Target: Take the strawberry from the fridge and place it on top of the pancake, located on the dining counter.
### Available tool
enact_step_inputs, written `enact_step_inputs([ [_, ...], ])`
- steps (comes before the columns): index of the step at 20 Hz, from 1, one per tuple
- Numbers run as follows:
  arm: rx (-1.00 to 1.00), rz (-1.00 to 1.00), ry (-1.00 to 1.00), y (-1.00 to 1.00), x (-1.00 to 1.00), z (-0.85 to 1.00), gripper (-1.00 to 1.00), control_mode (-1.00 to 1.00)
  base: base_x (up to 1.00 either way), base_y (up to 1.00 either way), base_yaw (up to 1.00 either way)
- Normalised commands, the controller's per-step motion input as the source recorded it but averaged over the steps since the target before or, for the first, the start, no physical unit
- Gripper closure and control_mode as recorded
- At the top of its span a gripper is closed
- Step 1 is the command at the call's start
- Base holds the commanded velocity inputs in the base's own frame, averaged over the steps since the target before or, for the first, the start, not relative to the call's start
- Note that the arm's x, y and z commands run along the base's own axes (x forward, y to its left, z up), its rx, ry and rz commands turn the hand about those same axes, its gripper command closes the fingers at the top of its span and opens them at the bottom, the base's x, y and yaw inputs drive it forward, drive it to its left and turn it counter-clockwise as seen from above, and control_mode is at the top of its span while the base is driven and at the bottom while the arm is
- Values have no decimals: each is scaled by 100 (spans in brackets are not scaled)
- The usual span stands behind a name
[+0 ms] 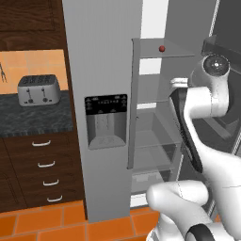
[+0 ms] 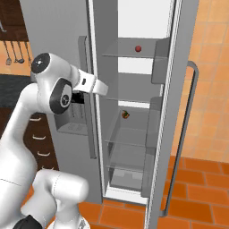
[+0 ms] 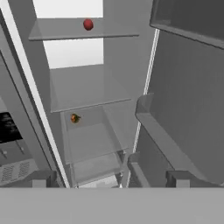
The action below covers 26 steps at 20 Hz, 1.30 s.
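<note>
Fridge (image 2: 53,27) door is open. The strawberry (image 3: 88,24) sits on the top shelf, at 11 o'clock from the fingers (image 3: 43,178). They are apart and empty. Grabbing and carrying remain.

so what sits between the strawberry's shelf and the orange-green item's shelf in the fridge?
One bare glass shelf, in the hand view: strawberry above it, the orange-green item below.

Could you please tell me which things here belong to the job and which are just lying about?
Job: fridge, one door open; strawberry on an upper shelf; gripper, open and empty.
Lying about: small orange-green fruit on a lower shelf; toaster on the dark counter; hanging utensils.
</note>
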Motion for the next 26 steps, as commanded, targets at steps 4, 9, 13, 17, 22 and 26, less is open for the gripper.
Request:
enact_step_inputs([
  [4, 29, -3, 0, 39, -46, 2, -100, -100, 0, 0, 0],
  [9, 11, -6, 0, 8, -73, -1, -100, -100, 0, 0, 0],
  [13, -10, 3, 4, 23, -17, -31, -100, -100, 0, 0, 0],
  [17, -7, 2, 4, 6, -17, -26, -100, -100, 0, 0, 0],
  [22, 0, 0, 0, 0, 0, 0, -100, 100, 20, -5, -21],
  [26, 0, 0, 0, 0, 0, 0, -100, 100, 77, -6, -34],
])
